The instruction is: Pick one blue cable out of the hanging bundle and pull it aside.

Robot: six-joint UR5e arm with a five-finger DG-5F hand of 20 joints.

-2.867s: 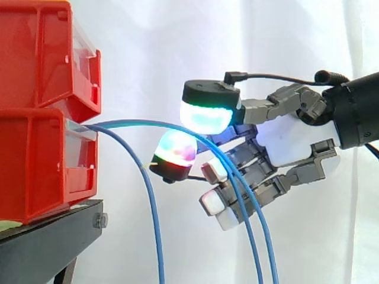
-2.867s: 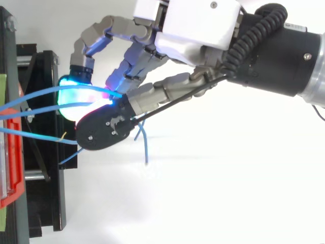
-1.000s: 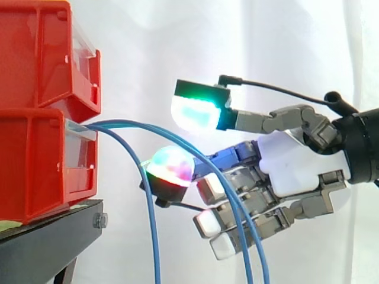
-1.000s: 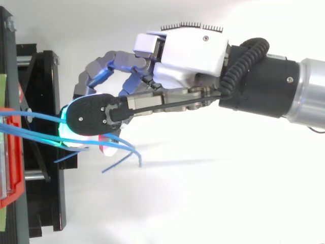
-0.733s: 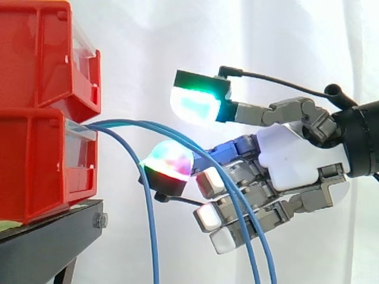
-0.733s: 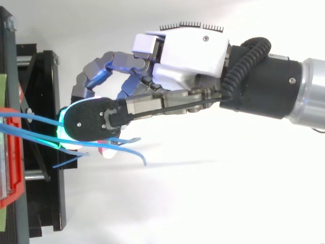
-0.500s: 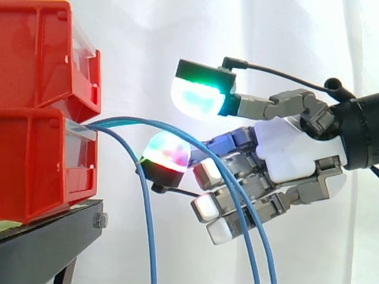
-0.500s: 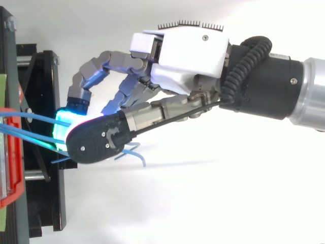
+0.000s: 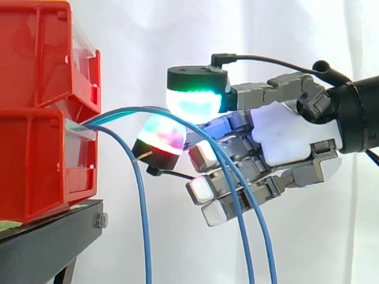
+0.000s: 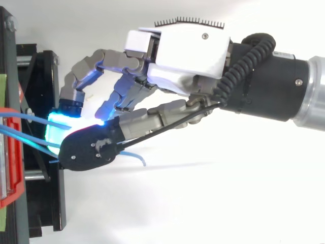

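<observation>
Cables (image 9: 143, 219) hang from red bins (image 9: 35, 160), crossing before the hand (image 9: 284, 139).

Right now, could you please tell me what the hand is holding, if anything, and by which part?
It cannot be told: two blue cables arc from the red bin across the hand, but whether it grips either is unclear.

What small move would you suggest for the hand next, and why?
Probably close the hand so that its green pad and multicoloured pad pinch one of the arching blue cables. The hand looks open, the cables run between those two pads just off the lower red bin, and none seems gripped yet, so pulling aside now would likely slip.
</observation>
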